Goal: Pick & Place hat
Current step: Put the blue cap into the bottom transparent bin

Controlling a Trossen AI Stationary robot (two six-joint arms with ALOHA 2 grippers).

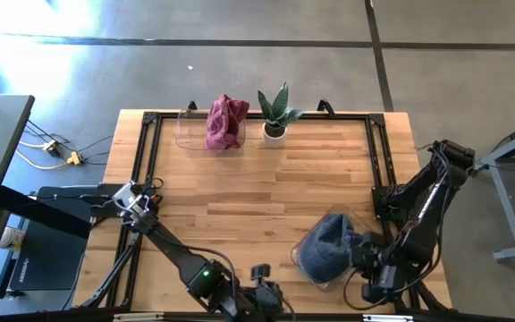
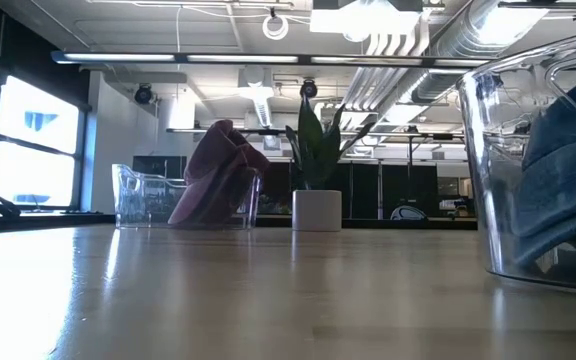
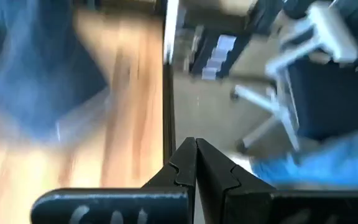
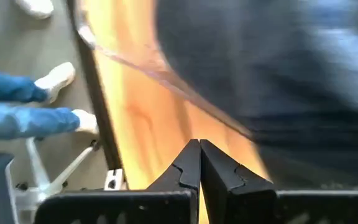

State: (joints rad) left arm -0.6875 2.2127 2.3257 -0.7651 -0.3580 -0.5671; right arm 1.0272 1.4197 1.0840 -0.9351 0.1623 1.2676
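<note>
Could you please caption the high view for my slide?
Blue hat in a clear container near the right gripper; maroon hat beside a potted plant.

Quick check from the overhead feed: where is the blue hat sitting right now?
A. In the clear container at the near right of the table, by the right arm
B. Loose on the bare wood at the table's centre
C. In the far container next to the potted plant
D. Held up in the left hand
A: the blue hat sits inside the clear container near the right hand; the far container by the plant holds a maroon hat.
</note>
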